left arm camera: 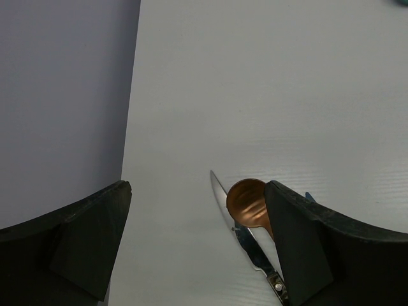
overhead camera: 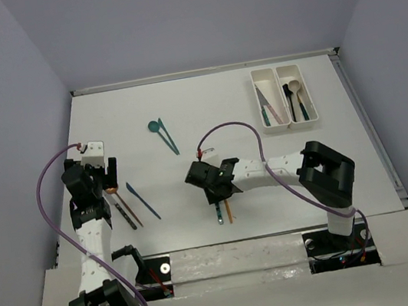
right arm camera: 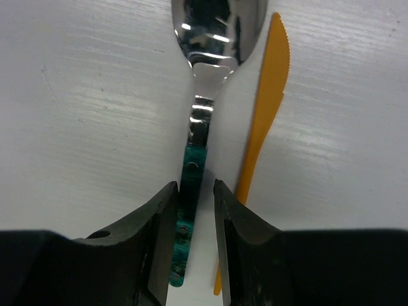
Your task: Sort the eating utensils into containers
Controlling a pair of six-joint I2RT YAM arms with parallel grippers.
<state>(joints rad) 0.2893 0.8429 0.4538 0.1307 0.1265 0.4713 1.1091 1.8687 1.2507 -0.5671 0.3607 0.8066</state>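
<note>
1. Trays [overhead camera: 256, 102]: several utensils are already sorted.
2. Table [overhead camera: 287, 200]: about seven are left, well apart from the trays.
3. Right gripper [right arm camera: 194, 191]: narrowed astride the teal-handled spoon [right arm camera: 193, 146], a sliver of gap showing.
4. Left gripper [left arm camera: 197, 217]: spread wide over the copper spoon [left arm camera: 247, 203].

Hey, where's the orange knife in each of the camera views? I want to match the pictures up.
Top external: the orange knife is a short orange sliver at lower centre, only partly showing.
Left wrist: not in it.
Right wrist: the knife lies right of centre, serrated tip toward the top edge.
Shared landmark: the teal-handled spoon lies close on the knife's left in both views.
</note>
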